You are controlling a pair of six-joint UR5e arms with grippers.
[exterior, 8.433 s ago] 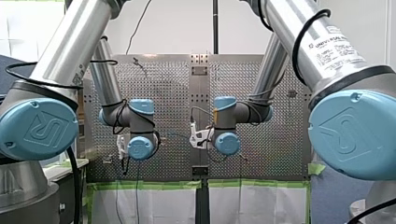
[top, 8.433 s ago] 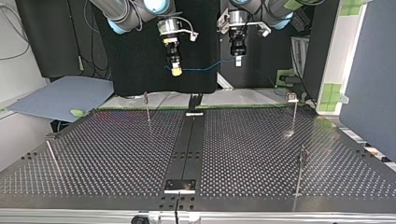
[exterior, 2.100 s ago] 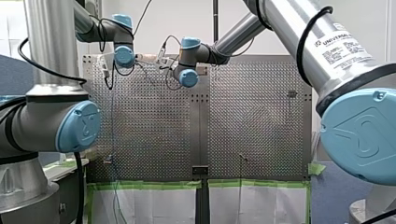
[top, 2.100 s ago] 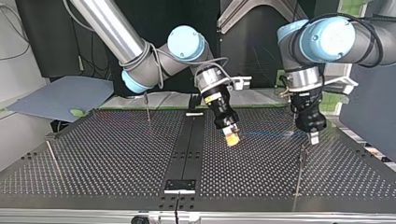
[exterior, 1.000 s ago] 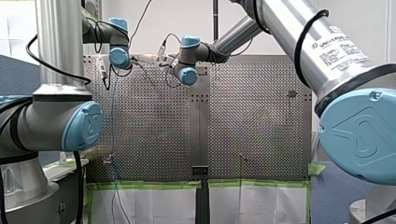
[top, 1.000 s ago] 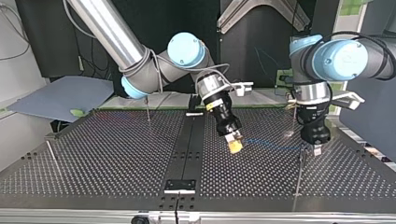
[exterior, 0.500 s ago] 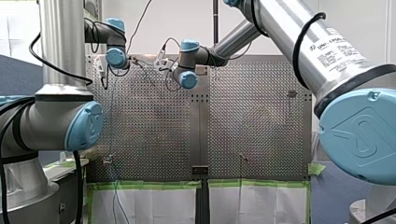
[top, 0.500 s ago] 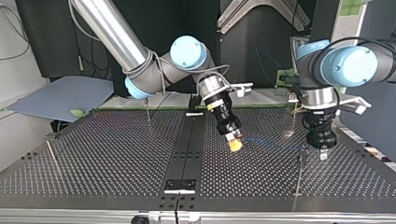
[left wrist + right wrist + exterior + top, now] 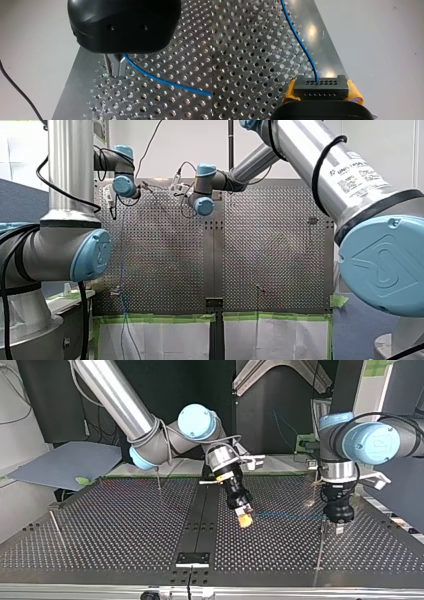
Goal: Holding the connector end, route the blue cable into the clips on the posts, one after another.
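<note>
My right hand (image 9: 244, 520) is hanging tilted over the table (image 9: 125, 525), just past its dark middle strip (image 9: 200, 510) toward the top view's right. It is clamping the black connector (image 9: 321, 87) between its yellow pads (image 9: 355, 90), which are pressing on the connector's two sides. The blue cable (image 9: 287, 516) is leaving the connector's face and stretching nearly straight across to my left hand (image 9: 339, 528).

My left hand is pointing straight down near the table's edge at the top view's right. Its metal fingers (image 9: 117, 67) are standing narrow, pinched on the cable, which is coming out beside them and running off over the perforated plate. In the left wrist view the fingers are coming down close to the table's edge, where letters are stamped along the rows of holes.

A post (image 9: 320, 547) is standing near the table's corner at the top view's right, on the camera's side. Its top is sitting just beside my left hand's tip, on the side facing my right hand. I cannot tell whether the cable is lying in its clip.

Three more are standing well apart. A second post (image 9: 314, 482) is rising behind my left hand near the same edge. A third post (image 9: 158, 475) is standing by the far edge, to the top view's left of the strip. A fourth post (image 9: 55, 527) is leaning near the edge at that view's left.
</note>
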